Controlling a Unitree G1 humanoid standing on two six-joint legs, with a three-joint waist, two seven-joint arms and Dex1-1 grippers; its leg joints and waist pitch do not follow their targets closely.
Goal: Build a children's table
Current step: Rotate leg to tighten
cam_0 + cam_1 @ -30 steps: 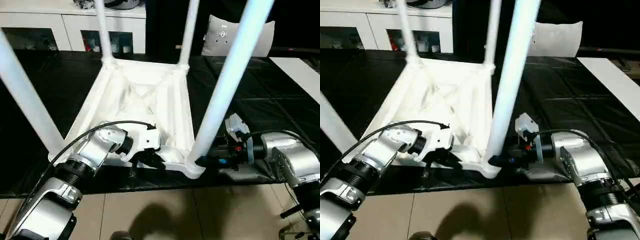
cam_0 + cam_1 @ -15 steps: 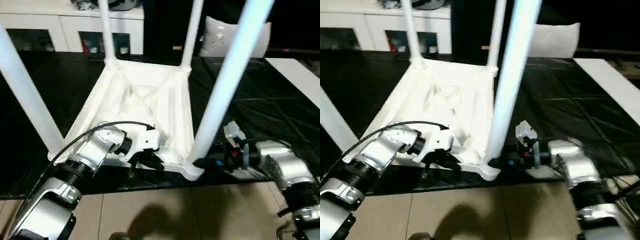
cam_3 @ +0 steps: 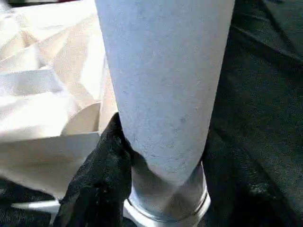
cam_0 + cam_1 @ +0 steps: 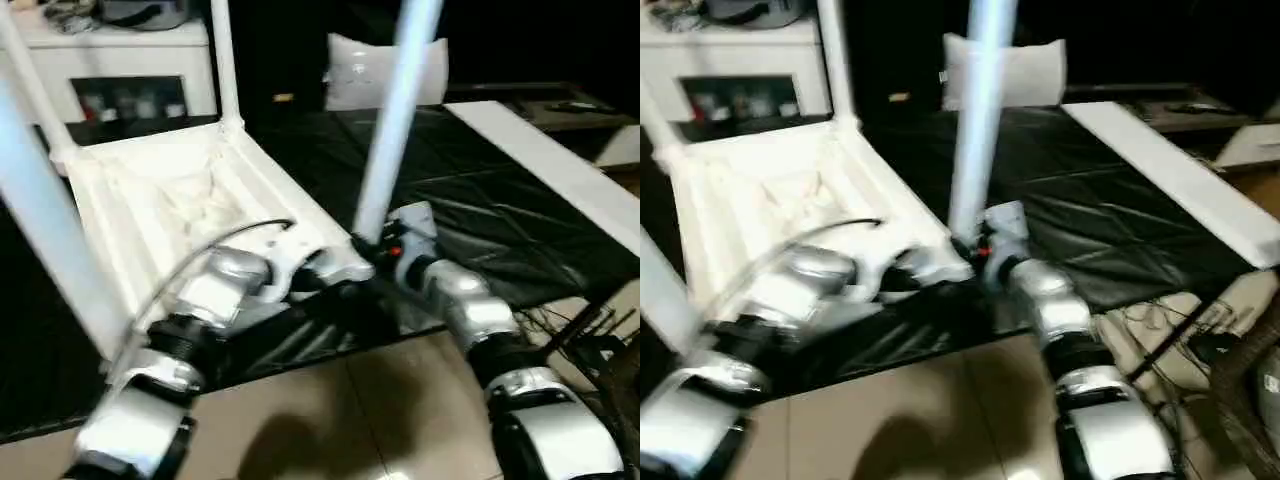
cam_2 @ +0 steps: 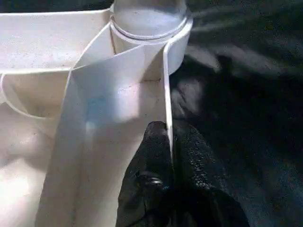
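Along the near edge of the black tabletop [image 4: 470, 215], the children's table [image 4: 160, 200] lies upside down with its ribbed underside facing up and its legs standing in the corner sockets. Both arms meet at one corner socket [image 4: 352, 262], the one nearest the tabletop's front edge. The left end effector [image 5: 166, 139] is pinched nearly shut on the thin rim wall [image 5: 165, 90] of the upturned table, just beside that socket, one finger on each face of the wall. The right end effector [image 4: 382, 252] comes in from the opposite, outer side and is closed partway around the base of the near-right leg [image 4: 388, 150]; one black finger [image 3: 106, 165] lies against the tube just above the socket collar. The leg's long axis rises steeply from the socket and leans slightly, crossing the right end effector's reach almost at a right angle. The right arm is therefore the one on the leg, so any seating push would probably run down that axis while the left arm steadies the rim.
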